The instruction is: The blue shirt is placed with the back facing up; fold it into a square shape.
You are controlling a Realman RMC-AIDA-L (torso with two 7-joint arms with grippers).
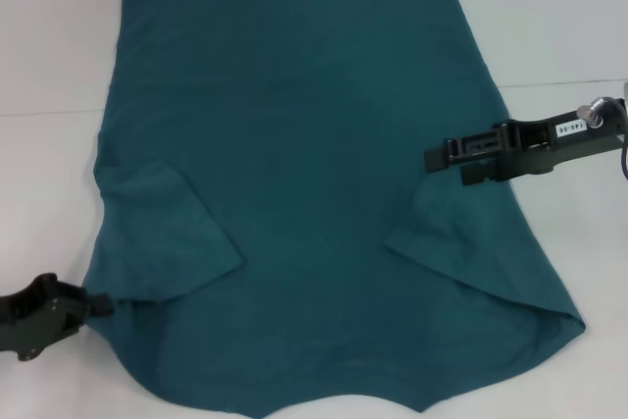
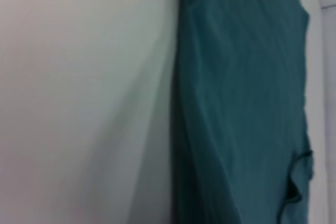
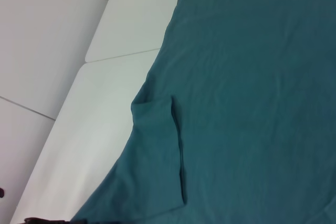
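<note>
The blue shirt [image 1: 314, 174] lies flat on the white table, plain side up, with its collar toward me. Both short sleeves are turned inward onto the body: the left sleeve [image 1: 162, 233] and the right sleeve [image 1: 446, 242]. My left gripper [image 1: 96, 306] sits low at the near left, its tip touching the shirt's edge beside the folded left sleeve. My right gripper [image 1: 444, 159] hovers over the shirt's right edge, above the folded right sleeve, with its fingers apart and no cloth in them. The right wrist view shows the shirt [image 3: 252, 93] and the left sleeve [image 3: 157, 150]; the left wrist view shows the shirt's edge [image 2: 236, 103].
The white table [image 1: 549, 36] shows bare surface on all sides of the shirt. A seam between table panels [image 1: 49, 112] runs across at mid-depth. The shirt's collar [image 1: 343, 394] reaches close to the table's near edge.
</note>
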